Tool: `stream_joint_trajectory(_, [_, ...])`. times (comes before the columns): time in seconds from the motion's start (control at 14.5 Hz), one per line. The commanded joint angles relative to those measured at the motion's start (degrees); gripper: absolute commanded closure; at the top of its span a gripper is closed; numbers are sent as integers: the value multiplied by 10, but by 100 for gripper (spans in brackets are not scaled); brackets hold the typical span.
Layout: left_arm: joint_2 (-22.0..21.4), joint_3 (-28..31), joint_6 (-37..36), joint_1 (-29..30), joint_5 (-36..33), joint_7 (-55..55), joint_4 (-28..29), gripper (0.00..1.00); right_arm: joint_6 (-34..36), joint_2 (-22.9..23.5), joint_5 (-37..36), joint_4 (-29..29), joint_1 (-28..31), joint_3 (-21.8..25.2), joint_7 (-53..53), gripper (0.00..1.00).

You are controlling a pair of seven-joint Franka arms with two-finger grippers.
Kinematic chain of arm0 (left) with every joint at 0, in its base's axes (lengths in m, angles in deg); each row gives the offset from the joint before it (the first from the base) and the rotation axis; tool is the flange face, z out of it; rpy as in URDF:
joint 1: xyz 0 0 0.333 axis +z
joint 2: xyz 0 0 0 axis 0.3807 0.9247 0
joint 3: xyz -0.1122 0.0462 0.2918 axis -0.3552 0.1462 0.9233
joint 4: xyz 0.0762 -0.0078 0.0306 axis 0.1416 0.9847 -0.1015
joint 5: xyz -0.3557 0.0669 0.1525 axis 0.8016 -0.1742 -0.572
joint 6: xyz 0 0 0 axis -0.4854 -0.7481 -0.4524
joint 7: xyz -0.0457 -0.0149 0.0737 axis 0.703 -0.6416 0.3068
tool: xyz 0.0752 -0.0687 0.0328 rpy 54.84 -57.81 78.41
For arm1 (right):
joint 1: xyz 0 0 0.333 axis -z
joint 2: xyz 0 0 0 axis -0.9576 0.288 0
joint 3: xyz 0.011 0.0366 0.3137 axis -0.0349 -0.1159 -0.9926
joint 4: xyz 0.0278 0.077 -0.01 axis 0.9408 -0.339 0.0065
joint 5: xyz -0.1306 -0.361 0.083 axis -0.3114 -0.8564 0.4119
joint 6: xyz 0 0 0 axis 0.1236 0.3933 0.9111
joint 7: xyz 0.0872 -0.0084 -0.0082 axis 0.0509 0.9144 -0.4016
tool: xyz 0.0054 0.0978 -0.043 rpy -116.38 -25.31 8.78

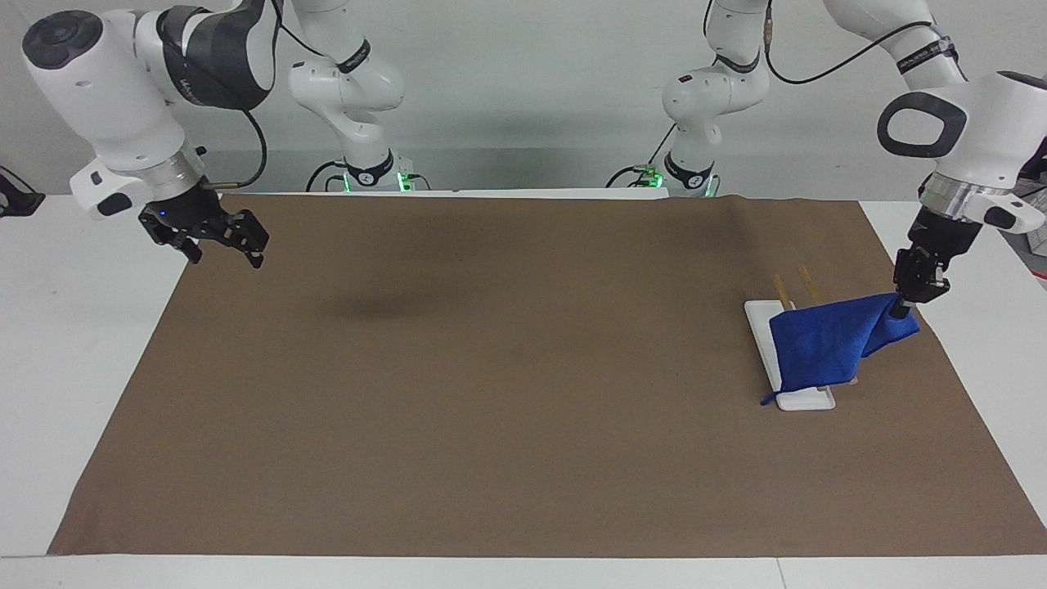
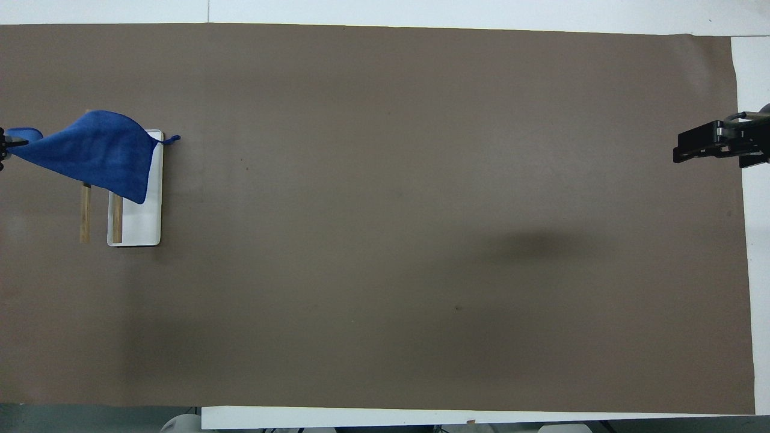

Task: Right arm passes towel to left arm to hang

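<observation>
The blue towel (image 1: 822,348) lies draped over two wooden bars (image 1: 804,281) of a rack with a white base (image 1: 806,401), at the left arm's end of the table. Its loop string (image 1: 766,400) hangs beside the base. My left gripper (image 1: 900,310) is shut on the towel's upper corner and holds it up just off the rack, toward the table's end. In the overhead view the towel (image 2: 96,153) covers the farther ends of the bars (image 2: 85,213). My right gripper (image 1: 221,245) is open and empty, waiting in the air over the mat's edge at the right arm's end (image 2: 692,147).
A brown mat (image 1: 523,368) covers most of the white table (image 1: 65,343). The rack's white base (image 2: 141,225) is the only other thing on it.
</observation>
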Motion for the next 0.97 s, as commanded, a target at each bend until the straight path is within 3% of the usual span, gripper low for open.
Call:
stream_joint_trajectory(0.0, [-39, 0, -17, 1, -11, -11, 45, 98, 3, -9, -4, -9, 4, -5, 5, 0])
stream_joint_trajectory(0.14, [-43, 0, -19, 11, -14, -7, 50, 94, 3, -9, -3, -9, 4, -5, 6, 0])
stream_joint_trajectory(0.21, [-43, 0, -22, 18, -15, -7, 49, 88, 4, -9, -3, -9, 6, -5, 6, 0])
stream_joint_trajectory(0.28, [-43, 0, -27, 20, -14, -7, 48, 53, 3, -9, -3, -9, 7, -5, 9, 0])
stream_joint_trajectory(0.34, [-43, 0, -34, 20, -16, -8, 45, 1, 3, -9, -2, -9, 8, -5, 10, 0])
stream_joint_trajectory(0.55, [-39, 0, -54, 20, -90, -5, 29, 0, 4, -9, -2, -9, 11, -5, 10, 0])
stream_joint_trajectory(0.9, [4, -5, -213, 9, -172, 11, -109, 0, 5, -10, -2, -9, 9, -4, 9, 0])
